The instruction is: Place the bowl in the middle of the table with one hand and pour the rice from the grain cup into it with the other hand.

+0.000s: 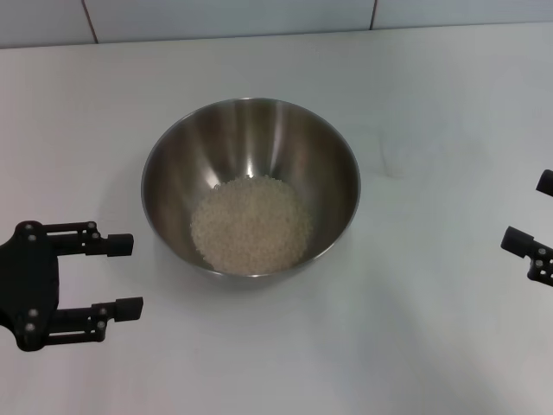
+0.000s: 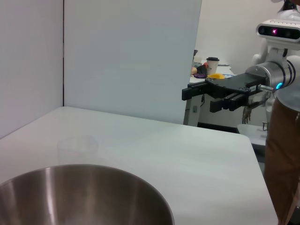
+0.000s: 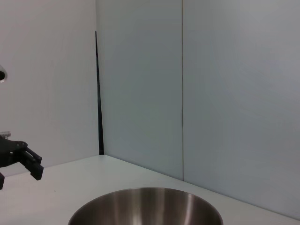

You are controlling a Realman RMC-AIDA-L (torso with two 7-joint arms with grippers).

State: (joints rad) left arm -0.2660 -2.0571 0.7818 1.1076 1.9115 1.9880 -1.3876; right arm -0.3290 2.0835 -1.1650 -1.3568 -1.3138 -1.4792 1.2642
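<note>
The stainless-steel bowl [image 1: 251, 138] stands on the white table [image 1: 432, 328], near its middle. A heap of pale rice [image 1: 251, 225] lies in its bottom. The bowl's rim also shows in the left wrist view [image 2: 84, 173] and the right wrist view [image 3: 145, 194]. My left gripper [image 1: 134, 277] is open and empty, just left of the bowl and nearer the front. My right gripper [image 1: 524, 212] is open and empty at the right edge, well clear of the bowl. The clear grain cup [image 2: 77, 147] stands upright on the table to the right of the bowl and looks empty.
White wall panels [image 1: 259, 17] close the far side of the table. In the left wrist view the right gripper [image 2: 199, 97] hovers past the table's far edge, with a cluttered desk [image 2: 211, 70] in the room behind it.
</note>
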